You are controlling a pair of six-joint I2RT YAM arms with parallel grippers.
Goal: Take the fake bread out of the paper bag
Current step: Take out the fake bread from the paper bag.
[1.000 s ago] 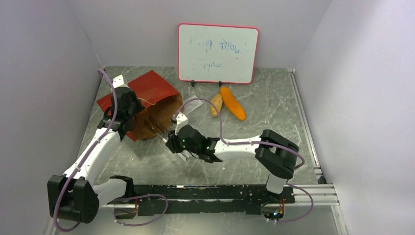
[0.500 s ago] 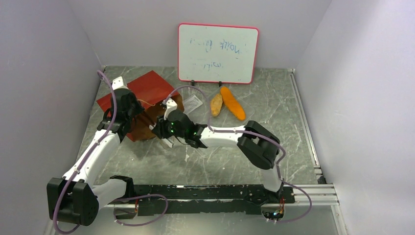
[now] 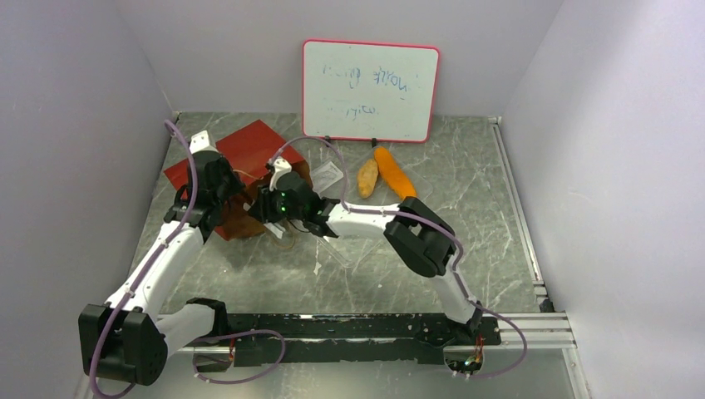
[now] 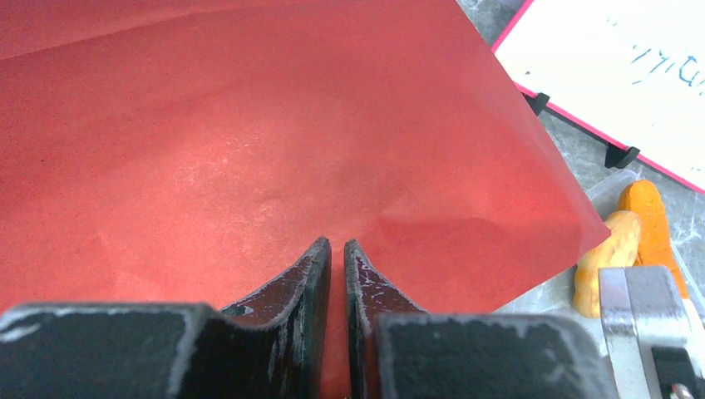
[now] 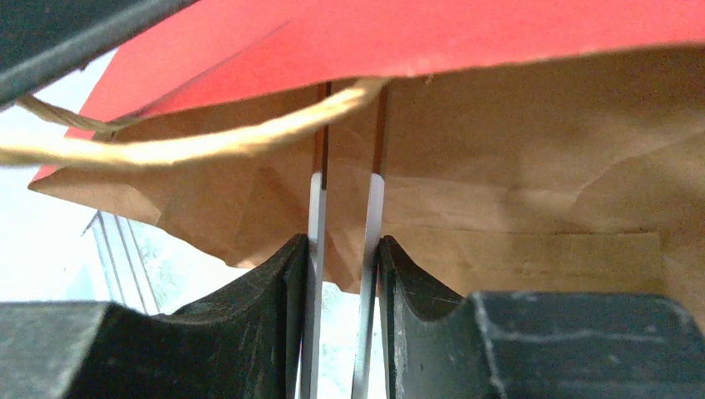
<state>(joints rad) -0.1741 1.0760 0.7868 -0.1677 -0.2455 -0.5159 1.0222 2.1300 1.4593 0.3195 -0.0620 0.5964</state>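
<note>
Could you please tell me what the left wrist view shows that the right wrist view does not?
Only left wrist: the white pink-framed whiteboard, the long orange toy baguette and the tan oval toy roll. Only right wrist: the brown kraft inside of the red paper bag, its thin cord loop handle and the silver tongs. Both: that bag's red outside.

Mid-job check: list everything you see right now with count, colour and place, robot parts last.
paper bag: one, red outside, brown inside, lying on its side at the table's left rear.
bag handle: one seen, tan cord, across the bag mouth.
baguette: one, orange, on the table below the whiteboard.
oval roll: one, tan, beside the baguette on its left.
clear tray: one, transparent, between bag and roll.
whiteboard: one, white with pink frame, standing at the rear.
tongs: one pair, silver with brown ends, in the right gripper.
table: one, grey marbled.
left gripper: black, closed on the bag's red wall.
right gripper: black, partly open, at the bag mouth, holding the tongs.
</note>
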